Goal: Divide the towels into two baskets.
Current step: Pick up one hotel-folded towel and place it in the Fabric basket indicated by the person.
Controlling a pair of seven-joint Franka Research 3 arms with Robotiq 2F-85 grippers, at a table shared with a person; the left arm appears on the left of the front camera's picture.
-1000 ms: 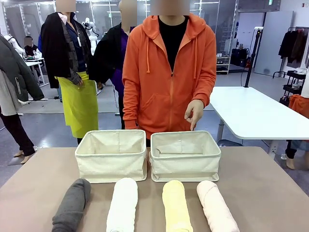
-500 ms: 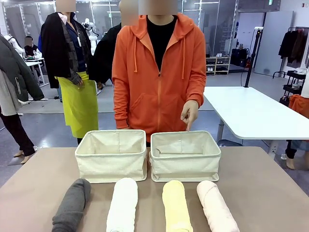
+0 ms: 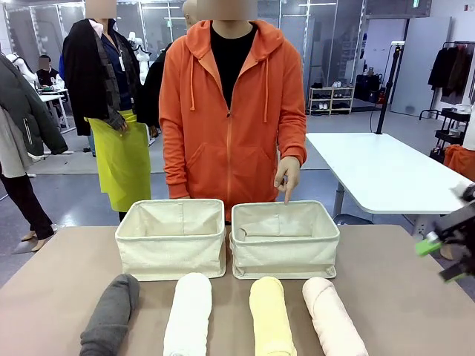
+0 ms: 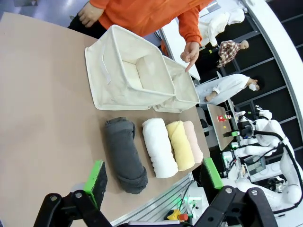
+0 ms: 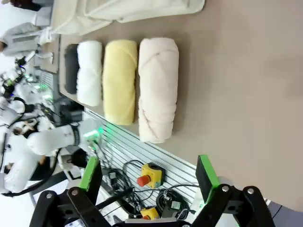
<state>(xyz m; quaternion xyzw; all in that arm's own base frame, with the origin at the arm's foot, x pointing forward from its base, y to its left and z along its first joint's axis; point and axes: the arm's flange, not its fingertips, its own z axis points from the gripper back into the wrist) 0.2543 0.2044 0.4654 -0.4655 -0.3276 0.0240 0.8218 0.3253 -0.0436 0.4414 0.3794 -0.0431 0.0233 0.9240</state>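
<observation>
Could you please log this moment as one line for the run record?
towels: four in row on table | baskets: both empty | person's hand: pointing at right basket | left gripper: open | right gripper: open

Brown tabletop, one person in orange, a busy workroom behind.
The brown tabletop (image 3: 52, 289) runs across the front view, and a person (image 3: 230, 133) in an orange zip hoodie over a black top stands at its far edge. To the picture's right of that person a white table (image 3: 386, 174) stretches away, with a black pole (image 3: 390, 89) behind it and a rack of dark clothes (image 3: 453, 70) at the far right. A low shelf unit (image 3: 330, 100) stands against the glass wall. In the right wrist view, a slotted metal rail (image 5: 123, 146) borders the tabletop's near edge. Beyond it sit a yellow box with a red button (image 5: 150, 176) and a tangle of black cables (image 5: 165, 196).
</observation>
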